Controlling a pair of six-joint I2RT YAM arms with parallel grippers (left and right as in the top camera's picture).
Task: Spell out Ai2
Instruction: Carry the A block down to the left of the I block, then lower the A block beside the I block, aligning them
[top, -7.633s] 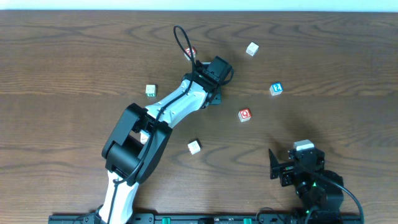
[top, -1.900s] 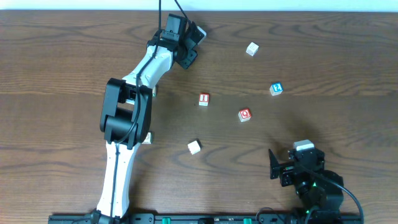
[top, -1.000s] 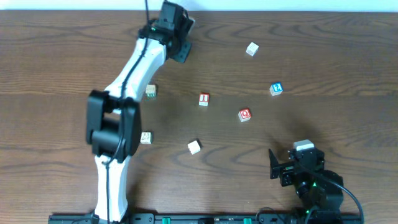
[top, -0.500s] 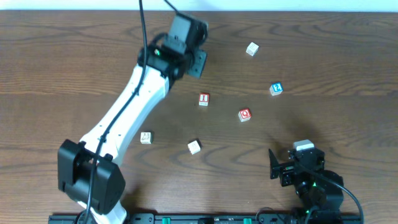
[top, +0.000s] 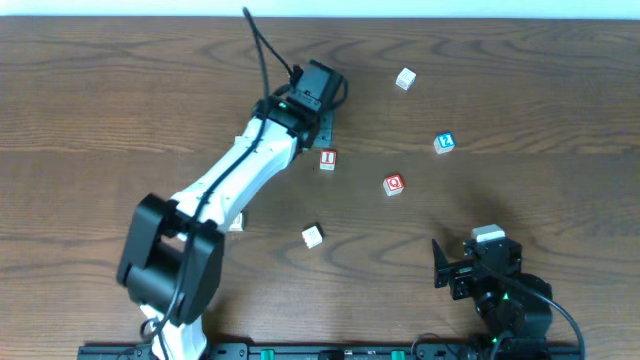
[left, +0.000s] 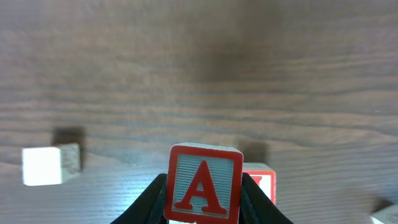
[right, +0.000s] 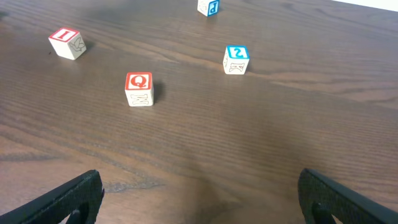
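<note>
Overhead, left arm: the white arm is reaching from the front edge toward the desk's middle, with the left gripper (top: 325, 125) hanging just on the far side of the I cube (top: 327, 159).
Overhead, cubes: the I cube is sitting near the middle. The Q cube (top: 393, 184) is lying to its right, and the 2 cube (top: 444, 142) is lying further toward the right edge.
Overhead, right arm: the right gripper (top: 445, 265) is sitting near the front right corner.
Left wrist: the fingers (left: 152, 200) are clamping the A cube (left: 203, 186) from both sides (red letter facing the camera). The I cube (left: 261, 183) is peeking out behind it.
Right wrist: the fingers (right: 68, 199) are standing wide apart, gripping nothing. The I, Q and 2 cubes are lying apart ahead of them.
</note>
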